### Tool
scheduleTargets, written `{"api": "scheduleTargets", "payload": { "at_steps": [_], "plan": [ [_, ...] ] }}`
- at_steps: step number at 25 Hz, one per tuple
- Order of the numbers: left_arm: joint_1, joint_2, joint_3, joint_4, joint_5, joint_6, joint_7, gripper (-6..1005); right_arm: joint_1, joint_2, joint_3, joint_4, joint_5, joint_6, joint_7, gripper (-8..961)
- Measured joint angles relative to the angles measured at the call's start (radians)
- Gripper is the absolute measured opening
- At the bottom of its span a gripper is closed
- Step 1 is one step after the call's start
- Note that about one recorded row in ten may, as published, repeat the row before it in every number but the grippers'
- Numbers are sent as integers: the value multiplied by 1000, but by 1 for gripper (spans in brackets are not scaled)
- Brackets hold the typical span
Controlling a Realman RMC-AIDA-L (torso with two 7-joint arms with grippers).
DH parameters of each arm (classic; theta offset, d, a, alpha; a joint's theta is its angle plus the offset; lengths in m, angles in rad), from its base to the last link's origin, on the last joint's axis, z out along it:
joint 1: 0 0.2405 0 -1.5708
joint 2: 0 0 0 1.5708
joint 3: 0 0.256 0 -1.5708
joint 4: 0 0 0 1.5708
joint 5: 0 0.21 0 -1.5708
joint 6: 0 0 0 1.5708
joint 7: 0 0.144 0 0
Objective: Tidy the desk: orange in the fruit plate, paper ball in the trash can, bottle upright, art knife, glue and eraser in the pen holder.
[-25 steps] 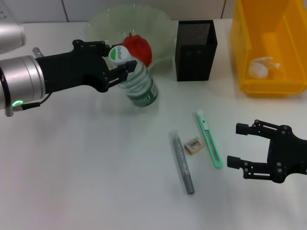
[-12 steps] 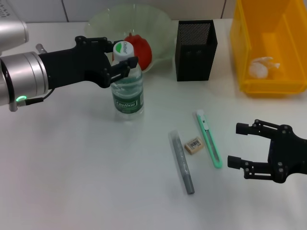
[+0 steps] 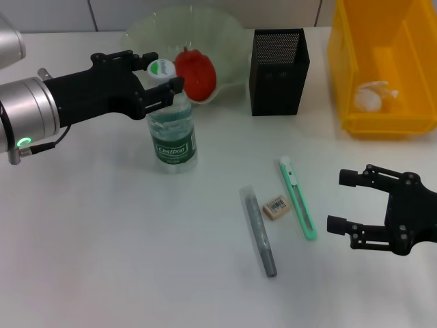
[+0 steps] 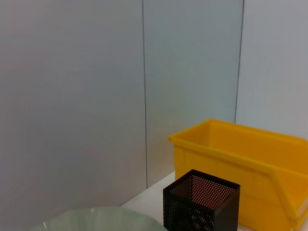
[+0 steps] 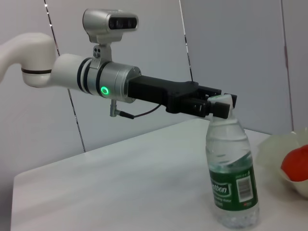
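My left gripper (image 3: 158, 80) is letting go of the cap of the water bottle (image 3: 171, 130), which stands upright near the fruit plate (image 3: 143, 31). Both the head view and the right wrist view show the cap between the loosened fingers, I think. My right gripper (image 3: 356, 201) waits open.
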Motion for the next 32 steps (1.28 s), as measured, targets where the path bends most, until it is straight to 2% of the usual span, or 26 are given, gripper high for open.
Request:
{"api": "scheduleTargets", "payload": {
  "at_steps": [7,10,12,15,16,17,19,22,25,28,32],
  "plan": [
    [16,2,0,33,-1,11,13,644,2,0,6,-4,0,-2,18,836],
    [74,1,0,111,-23,28,66,735,2,0,40,-17,0,-7,37,836],
    [138,1,0,155,-105,56,150,795,2,0,78,-34,0,-22,60,835],
    [185,3,-1,123,-226,118,272,793,10,0,131,-85,-6,-45,124,835],
    [185,3,-1,123,-226,118,272,792,12,-1,139,-113,-15,-48,159,835],
    [201,3,-1,77,-294,165,357,791,14,-1,145,-150,-27,-51,198,835],
    [212,4,-8,-119,-433,343,586,789,15,-2,146,-242,-66,-54,290,835],
    [174,5,-23,-291,-449,436,682,787,28,-1,136,-433,-176,-63,460,835],
    [109,6,-34,-514,-449,496,811,786,69,1,112,-603,-306,-81,660,835],
    [79,4,-47,-620,-454,526,887,786,139,0,52,-743,-439,-104,901,835],
    [67,3,-49,-656,-449,520,900,786,268,-1,-70,-875,-681,-156,1212,835]
  ]
}}
